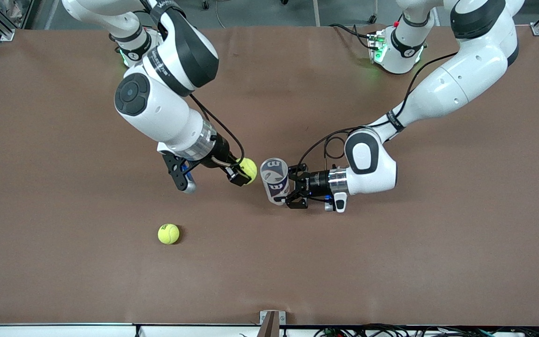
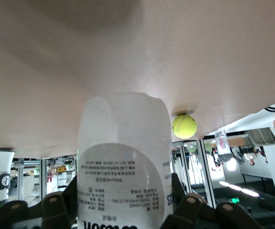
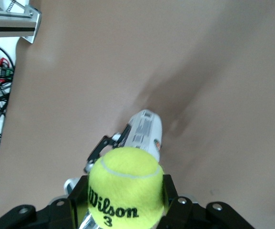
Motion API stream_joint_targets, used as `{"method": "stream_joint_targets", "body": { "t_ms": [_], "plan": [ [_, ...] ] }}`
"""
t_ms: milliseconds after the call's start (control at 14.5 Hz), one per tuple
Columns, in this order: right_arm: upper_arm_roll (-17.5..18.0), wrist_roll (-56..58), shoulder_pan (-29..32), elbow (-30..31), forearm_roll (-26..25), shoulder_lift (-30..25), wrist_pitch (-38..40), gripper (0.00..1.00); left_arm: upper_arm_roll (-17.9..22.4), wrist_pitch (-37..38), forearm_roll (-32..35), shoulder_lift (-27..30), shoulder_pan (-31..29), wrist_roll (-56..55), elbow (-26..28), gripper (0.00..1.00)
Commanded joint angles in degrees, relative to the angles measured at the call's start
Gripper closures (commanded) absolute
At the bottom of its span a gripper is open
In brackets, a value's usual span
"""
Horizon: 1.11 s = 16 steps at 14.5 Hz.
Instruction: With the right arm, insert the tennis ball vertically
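**Right pincer carrying a Wilson ball beside the held can**

Pinching a yellow Wilson tennis ball (image 1: 249,170) in the right pincer (image 1: 245,175), fingers pressing against both sides of it, the black "Wilson 3" print facing the right wrist camera (image 3: 126,187). Hanging over the brown desk (image 1: 391,262) just beside the open mouth of the clear ball can (image 1: 275,180), toward the right arm's end of the desk from it, ball and rim close together but apart in the front view. Not sitting inside the can.

Clamping the can in the left pincer (image 1: 292,190), black fingers (image 2: 56,210) closing on either side of its clear wall (image 2: 124,162) well above its bottom end. Standing upright with the open mouth facing up, printed label wrapping the wall, purple patch showing in the front view. Appearing in the right wrist view as a pale tube (image 3: 144,130) past the held ball, with the left pincer (image 3: 109,143) gripping it there too.

Lying loose on the desk, a second tennis ball (image 1: 168,233), nearer to the front camera than both pincers and well apart from them, toward the right arm's end. Showing in the left wrist view as a small yellow ball (image 2: 184,126) next to the can's wall.
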<state>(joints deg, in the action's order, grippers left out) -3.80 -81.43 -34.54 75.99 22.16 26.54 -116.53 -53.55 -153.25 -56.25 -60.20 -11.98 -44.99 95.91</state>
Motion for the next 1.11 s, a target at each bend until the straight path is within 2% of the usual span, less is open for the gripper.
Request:
{"method": "stream_joint_targets", "body": {
  "t_ms": [0,277,1038],
  "plan": [
    [-0.33,-3.29,-1.31,-4.00,1.22,2.46,0.16,0.99,-0.41,-0.12,-3.51,-4.04,1.52,4.20,-3.79,0.27],
    [-0.42,-3.83,-3.33,-4.01,1.04,4.13,-0.37,0.99,-0.41,-0.03,-5.10,-8.17,2.93,5.95,-6.70,0.26],
    [-0.68,-3.83,-4.39,-3.74,0.25,7.30,-1.42,0.98,-0.24,-0.03,-7.21,-8.44,3.99,6.49,-7.23,0.26]
  ]
}}
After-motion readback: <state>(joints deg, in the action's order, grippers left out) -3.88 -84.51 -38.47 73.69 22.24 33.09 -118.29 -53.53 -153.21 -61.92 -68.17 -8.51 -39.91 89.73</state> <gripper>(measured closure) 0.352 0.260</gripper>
